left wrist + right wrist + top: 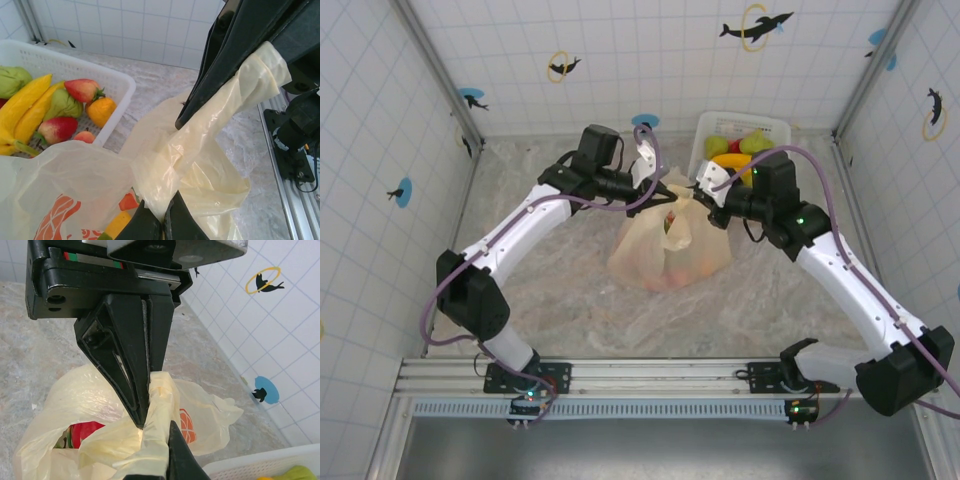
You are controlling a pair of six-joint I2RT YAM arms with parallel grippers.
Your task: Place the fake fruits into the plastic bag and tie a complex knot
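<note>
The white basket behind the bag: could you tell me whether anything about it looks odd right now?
Yes: the basket still holds bananas and strawberries, yet the left gripper and right gripper are already shut on the handles of the bag, so tying seems premature. Nothing looks spilled.

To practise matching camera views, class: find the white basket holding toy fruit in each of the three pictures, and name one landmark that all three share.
Top view: basket at the back of the table, right of centre, behind the bag.
Left wrist view: basket at upper left, beyond the bag.
Right wrist view: basket in the bottom right corner, past the bag.
Shared landmark: the cream bag.
</note>
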